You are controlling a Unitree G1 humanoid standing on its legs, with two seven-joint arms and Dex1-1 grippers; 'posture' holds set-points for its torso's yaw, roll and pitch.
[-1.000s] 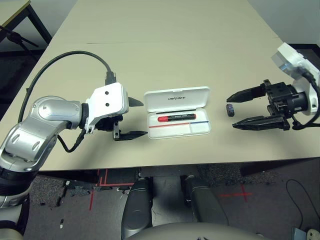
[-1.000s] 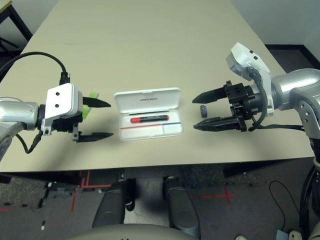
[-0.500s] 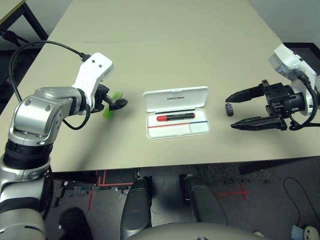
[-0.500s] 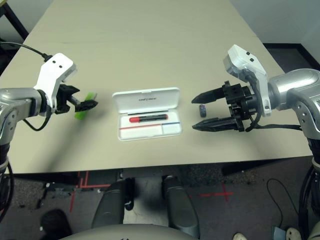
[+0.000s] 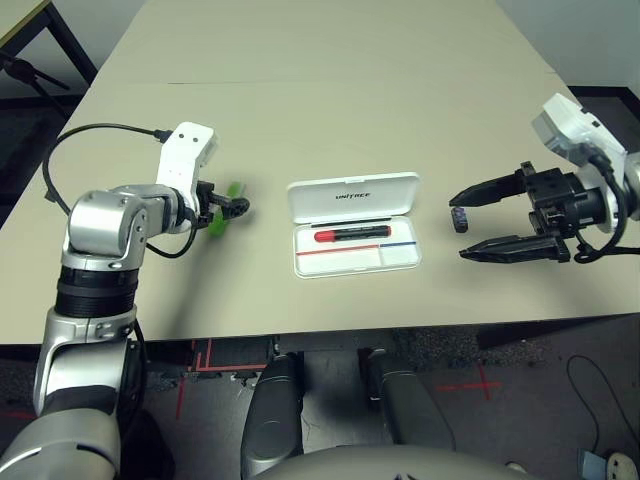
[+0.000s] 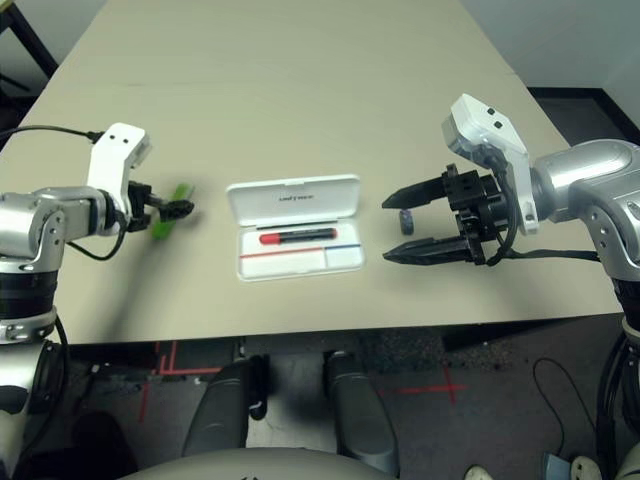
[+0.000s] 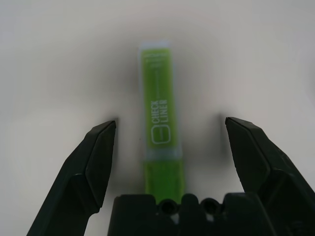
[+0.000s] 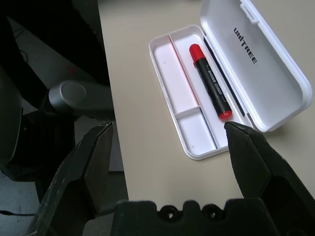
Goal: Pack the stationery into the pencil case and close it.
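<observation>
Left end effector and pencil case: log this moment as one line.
left end effector: open, astride green bar | pencil case: open, red marker inside | grey block: on table

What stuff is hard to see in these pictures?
- Flat lime-green bar: in the left wrist view its near end goes under the open left gripper; the small print at its far end is blurred.
- Tiny dark block: too small in the eye views to show its shape or markings.
- Red marker in the open white plastic pencil case: its label is too small to read.
</observation>
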